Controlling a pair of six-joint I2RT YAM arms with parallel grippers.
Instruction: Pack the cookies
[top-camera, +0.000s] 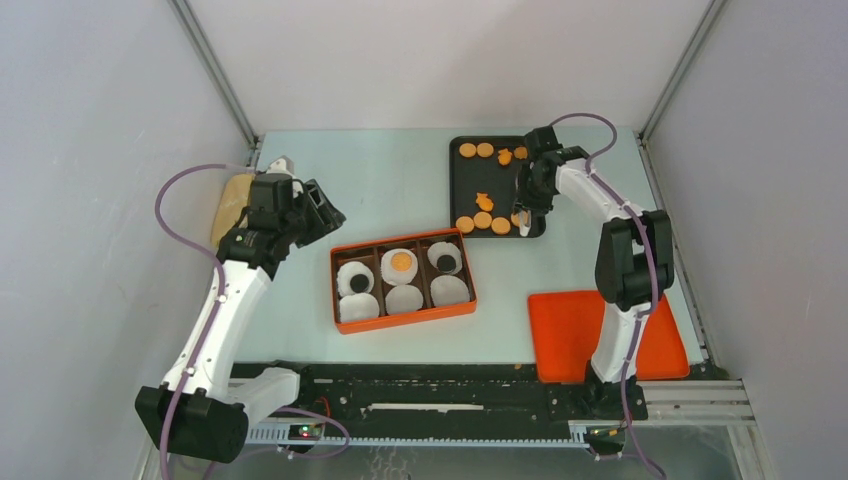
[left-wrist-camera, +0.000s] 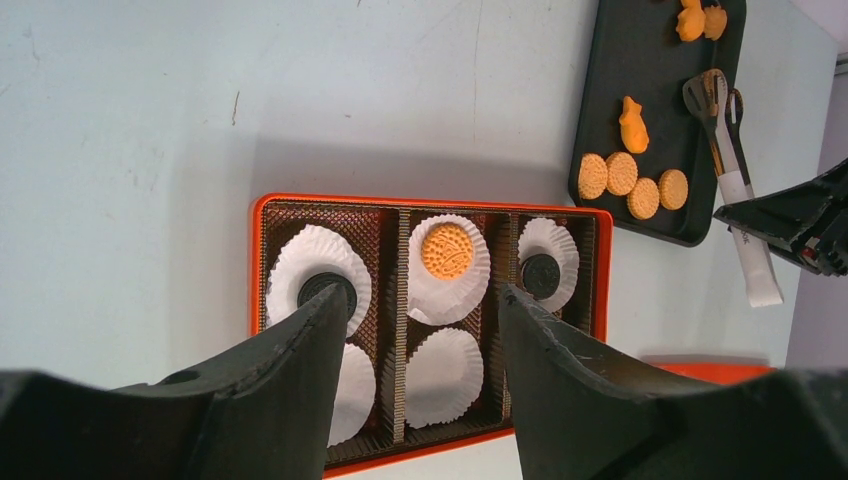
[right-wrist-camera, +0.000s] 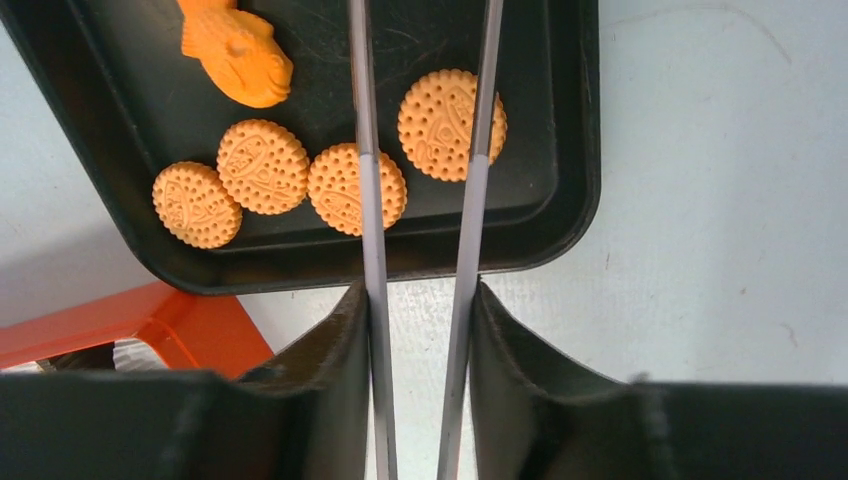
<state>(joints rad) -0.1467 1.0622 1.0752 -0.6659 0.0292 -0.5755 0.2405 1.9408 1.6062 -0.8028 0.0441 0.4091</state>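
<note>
orange box (left-wrist-camera: 330, 200): directly below the left end effector (left-wrist-camera: 422, 295), on the pale worktop (top-camera: 400, 180); three columns, each with two white liner cups (left-wrist-camera: 443, 375).
left end effector: fingers spread wide with nothing between them, hanging above the box.
packed so far: a round orange cookie (left-wrist-camera: 447, 250) sits in the middle cup of the row farther ahead of the fingers, in line with the gap between them. two black cookies (left-wrist-camera: 540, 275) sit in that row's outer cups, one beside each fingertip in the wrist view. the three nearer cups show only white paper.
right end effector (right-wrist-camera: 418, 292): pinching tongs (right-wrist-camera: 373, 250), one finger pressed against the outside of each metal arm; the two arms stand apart between the fingers.
tongs: reach forward from the right end effector over the black tray (right-wrist-camera: 545, 100); their tips pass beyond the edge of the wrist view.
black tray: under and ahead of the right end effector, well off to the right of the left one.
cookies (right-wrist-camera: 263, 167) on the tray: one round orange one lies between the tong arms, partly under the right arm. three more sit in a row just left of the tongs, the nearest partly under the left arm. a fish-shaped cookie (right-wrist-camera: 235, 55) is farther ahead and left.
orange lid (top-camera: 570, 330): behind the right end effector, beside that arm's base.
</note>
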